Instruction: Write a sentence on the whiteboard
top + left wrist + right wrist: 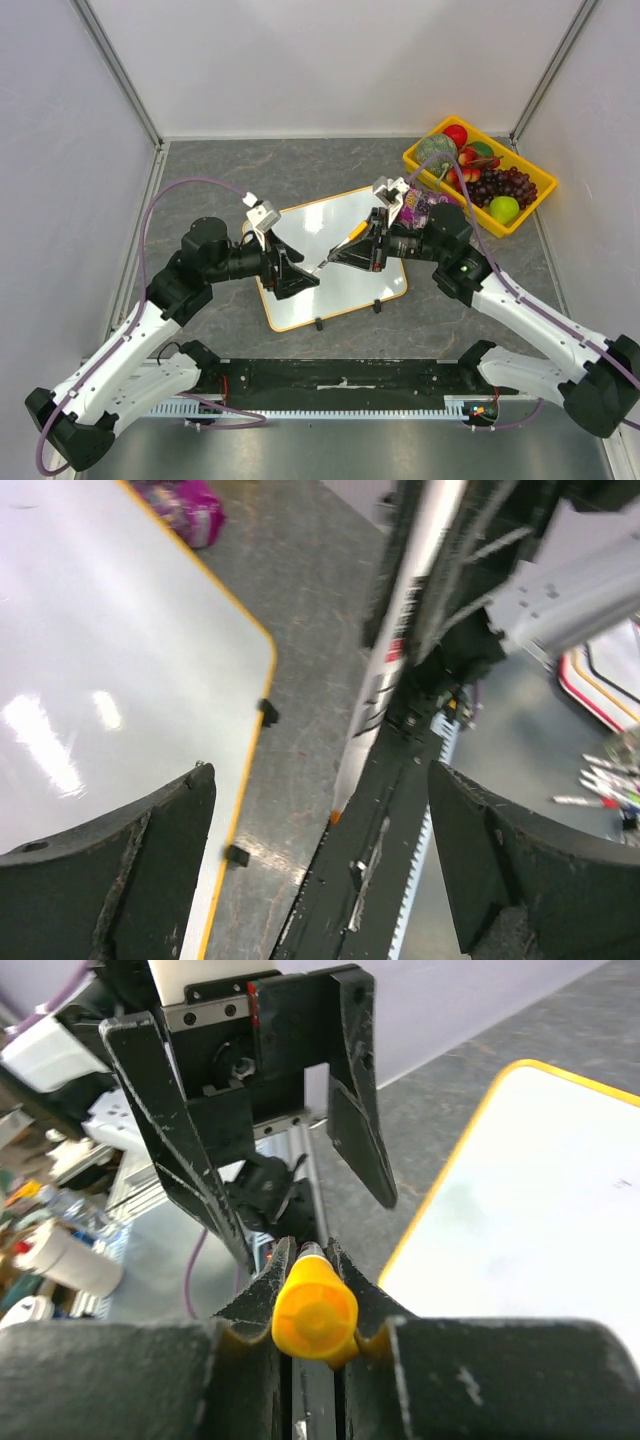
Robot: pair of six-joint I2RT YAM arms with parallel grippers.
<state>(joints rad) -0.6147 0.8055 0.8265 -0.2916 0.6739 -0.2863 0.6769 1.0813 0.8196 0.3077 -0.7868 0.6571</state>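
The whiteboard (340, 285) lies flat in the middle of the table, with an orange-yellow rim and two black clips on its near edge. It also shows in the left wrist view (100, 660) and the right wrist view (530, 1220). No sentence shows on it. My right gripper (352, 252) is shut on a white marker (338, 255) above the board; its yellow end (315, 1310) sits between the fingers. My left gripper (300, 272) is open and empty, facing the marker's orange tip (335, 817) over the board's near left part. The left gripper also shows in the right wrist view (260, 1110).
A yellow tray (520, 222) of fruit stands at the back right. A purple packet (415, 207) lies by the board's far right corner. A black rail (340, 375) runs along the near edge. Walls close in left, right and behind.
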